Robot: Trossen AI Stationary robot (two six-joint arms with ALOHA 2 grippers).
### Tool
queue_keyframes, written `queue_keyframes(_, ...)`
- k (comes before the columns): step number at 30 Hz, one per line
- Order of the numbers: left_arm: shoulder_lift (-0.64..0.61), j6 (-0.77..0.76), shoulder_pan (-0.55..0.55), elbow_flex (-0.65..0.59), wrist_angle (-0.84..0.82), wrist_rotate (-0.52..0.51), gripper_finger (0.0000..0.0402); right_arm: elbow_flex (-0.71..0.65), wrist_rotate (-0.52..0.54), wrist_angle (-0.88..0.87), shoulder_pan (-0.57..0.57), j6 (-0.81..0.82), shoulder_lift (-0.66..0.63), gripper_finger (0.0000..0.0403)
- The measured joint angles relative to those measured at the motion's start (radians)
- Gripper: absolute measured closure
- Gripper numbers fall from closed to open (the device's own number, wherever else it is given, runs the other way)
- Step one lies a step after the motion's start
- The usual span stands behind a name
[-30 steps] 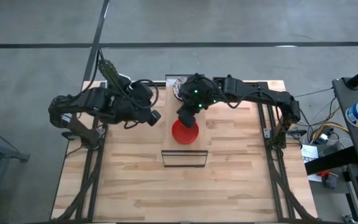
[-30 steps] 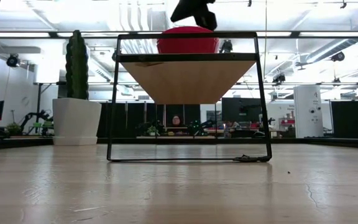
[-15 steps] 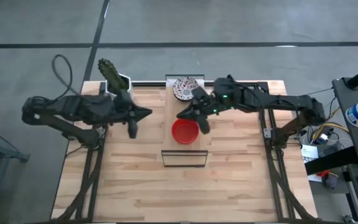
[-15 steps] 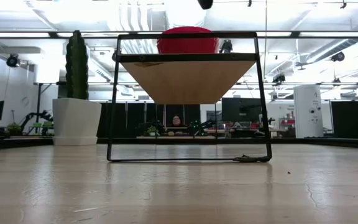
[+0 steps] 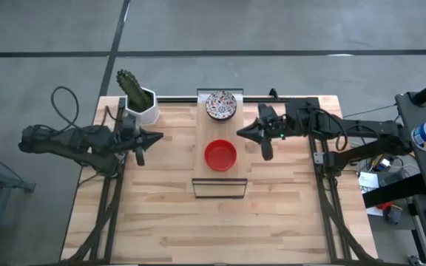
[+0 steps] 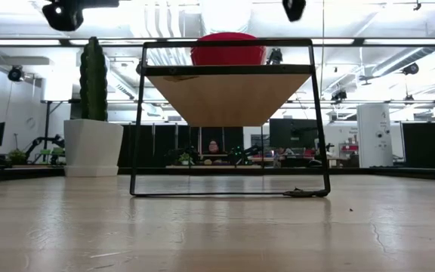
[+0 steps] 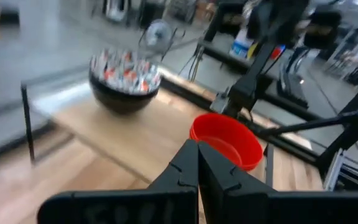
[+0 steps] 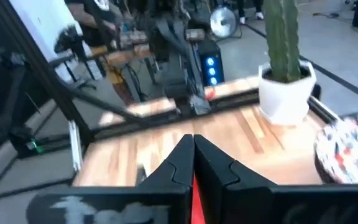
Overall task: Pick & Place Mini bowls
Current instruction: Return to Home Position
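Bearing all: pale plank-wood worktop (image 5: 161, 214); a bright hall with ceiling lights lies beyond.
Shelf (image 5: 207, 129): wooden board on a black wire frame, mid-worktop.
On shelf: glossy red mini bowl (image 5: 220, 156) nearer; speckled mini bowl (image 5: 221, 105) at the far end.
Pot: white cactus pot (image 5: 140, 107), far left.
Left gripper (image 5: 158, 137): left of shelf, fingers together, empty.
Right gripper (image 5: 241, 134): right of shelf, fingers together, empty.
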Motion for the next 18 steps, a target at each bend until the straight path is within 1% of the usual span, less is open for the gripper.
queue_keyframes(3, -0.047, 0.152, 0.0, -0.085, 0.121, 0.029, 0.0401, -0.091, 0.007, 0.029, -0.002, -0.023, -0.053, 0.0394)
queue_keyframes(4, -0.057, 0.181, 0.0, -0.111, 0.157, 0.054, 0.0401, -0.121, 0.009, 0.047, -0.003, -0.033, -0.072, 0.0394)
queue_keyframes(6, -0.071, 0.211, -0.001, -0.155, 0.235, 0.068, 0.0401, -0.171, 0.011, 0.054, -0.003, -0.047, -0.114, 0.0394)
queue_keyframes(8, -0.081, 0.244, 0.0, -0.19, 0.244, 0.068, 0.0401, -0.211, 0.011, 0.029, -0.003, -0.053, -0.153, 0.0394)
queue_keyframes(10, -0.088, 0.241, 0.0, -0.229, 0.232, 0.068, 0.0401, -0.252, 0.008, -0.022, -0.002, -0.048, -0.179, 0.0394)
queue_keyframes(12, -0.09, 0.218, -0.001, -0.266, 0.259, 0.07, 0.0401, -0.3, 0.008, -0.047, -0.002, -0.031, -0.206, 0.0394)
queue_keyframes(14, -0.092, 0.223, -0.001, -0.308, 0.295, 0.079, 0.0401, -0.343, 0.008, -0.015, -0.003, -0.031, -0.233, 0.0394)
queue_keyframes(18, -0.106, 0.248, -0.001, -0.389, 0.374, 0.128, 0.0401, -0.438, -0.01, 0.074, -0.002, -0.056, -0.291, 0.0394)
